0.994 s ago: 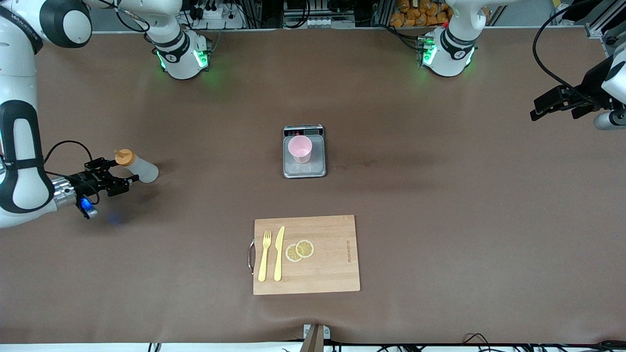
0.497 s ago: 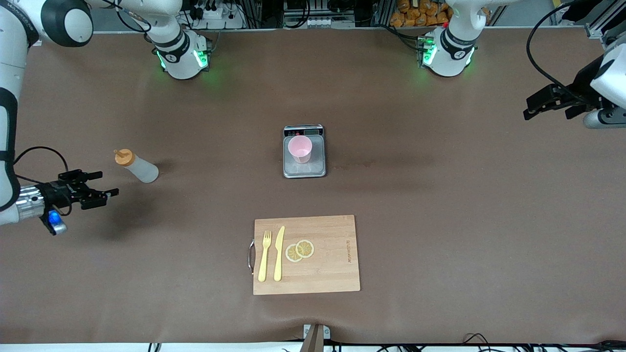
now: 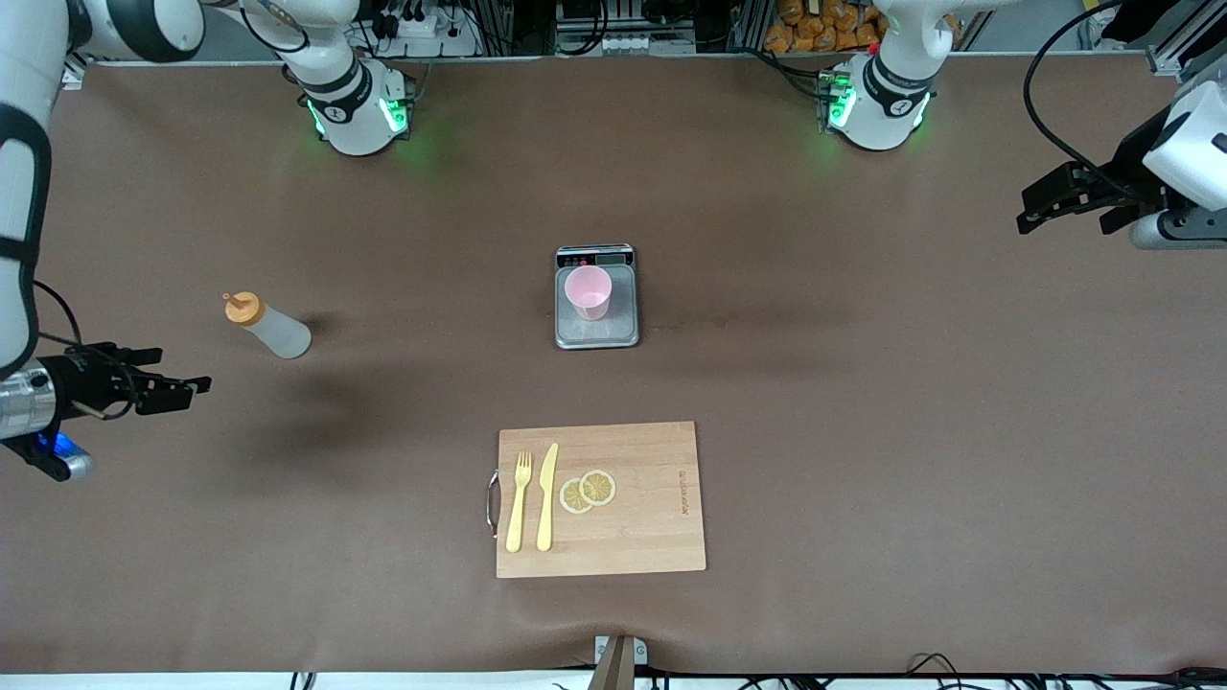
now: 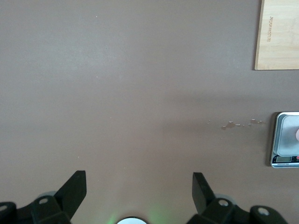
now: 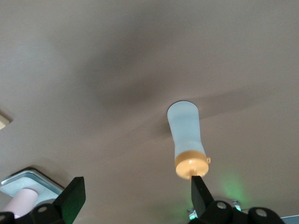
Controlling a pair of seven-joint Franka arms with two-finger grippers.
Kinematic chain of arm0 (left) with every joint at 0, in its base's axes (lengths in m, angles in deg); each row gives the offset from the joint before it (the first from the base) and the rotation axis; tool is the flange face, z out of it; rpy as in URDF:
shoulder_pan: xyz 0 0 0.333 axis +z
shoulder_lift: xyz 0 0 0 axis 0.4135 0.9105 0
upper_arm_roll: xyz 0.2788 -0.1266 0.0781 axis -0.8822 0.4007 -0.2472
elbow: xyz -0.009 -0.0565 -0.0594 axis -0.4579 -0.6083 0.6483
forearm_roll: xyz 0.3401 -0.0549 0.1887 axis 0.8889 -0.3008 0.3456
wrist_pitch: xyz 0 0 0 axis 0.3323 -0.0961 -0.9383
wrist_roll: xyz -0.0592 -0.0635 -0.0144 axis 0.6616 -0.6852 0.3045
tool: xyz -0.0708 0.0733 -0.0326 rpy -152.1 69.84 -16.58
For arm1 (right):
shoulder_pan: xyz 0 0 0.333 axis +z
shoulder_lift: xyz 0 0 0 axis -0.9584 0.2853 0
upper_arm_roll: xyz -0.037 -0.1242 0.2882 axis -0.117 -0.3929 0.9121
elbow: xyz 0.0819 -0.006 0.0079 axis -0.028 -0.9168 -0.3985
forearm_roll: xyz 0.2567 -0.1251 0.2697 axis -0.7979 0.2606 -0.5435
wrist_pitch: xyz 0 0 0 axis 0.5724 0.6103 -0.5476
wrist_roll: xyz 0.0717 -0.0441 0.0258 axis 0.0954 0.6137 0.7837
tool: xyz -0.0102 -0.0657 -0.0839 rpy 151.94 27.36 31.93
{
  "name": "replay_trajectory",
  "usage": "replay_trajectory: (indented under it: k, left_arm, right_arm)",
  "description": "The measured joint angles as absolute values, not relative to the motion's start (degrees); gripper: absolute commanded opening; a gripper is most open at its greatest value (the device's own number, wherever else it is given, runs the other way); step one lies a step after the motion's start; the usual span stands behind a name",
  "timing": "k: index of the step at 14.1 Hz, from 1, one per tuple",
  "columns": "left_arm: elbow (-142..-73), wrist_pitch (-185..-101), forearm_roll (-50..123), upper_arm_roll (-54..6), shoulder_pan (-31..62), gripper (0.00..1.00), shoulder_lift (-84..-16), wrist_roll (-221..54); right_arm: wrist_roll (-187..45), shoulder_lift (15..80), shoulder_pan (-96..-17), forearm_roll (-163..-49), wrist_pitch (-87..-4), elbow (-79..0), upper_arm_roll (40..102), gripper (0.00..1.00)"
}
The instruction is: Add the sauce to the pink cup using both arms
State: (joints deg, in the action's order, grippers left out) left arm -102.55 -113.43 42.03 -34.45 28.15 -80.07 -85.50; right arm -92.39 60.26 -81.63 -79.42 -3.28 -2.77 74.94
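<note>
The sauce [image 3: 268, 327] is standing on the worktop [image 3: 863, 431] toward the right arm's end, well apart from the pink cup [image 3: 588, 292] sitting on the scale [image 3: 596, 326]. The right claw [image 3: 177, 388] is hanging open and empty near the bottle; the left claw [image 3: 1040, 206] is waiting, spread wide, empty. Risk: a glancing approach could be tipping the narrow bottle. Open worktop is surrounding both, though each claw is sitting close to a worktop end.
</note>
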Motion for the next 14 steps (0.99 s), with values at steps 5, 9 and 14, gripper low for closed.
replay_trajectory:
  k: [5, 9, 14]
  left_arm:
    - [-102.1, -113.5, 44.2, -34.5, 28.2, 1.00, -80.1, -85.5]
    - [-101.8, -113.5, 44.2, -34.5, 28.2, 1.00, -80.1, -85.5]
    - [-101.8, -113.5, 44.2, -34.5, 28.2, 1.00, -80.1, -85.5]
  right_arm:
    - [-92.9, 48.1, -75.0, -73.9, -4.9, -8.3, 75.1, 1.00]
    - [-91.5, 37.4, -70.5, -69.7, -12.3, -18.5, 75.1, 1.00]
    - [-85.1, 30.4, -71.1, -68.8, -16.8, -22.8, 74.5, 1.00]
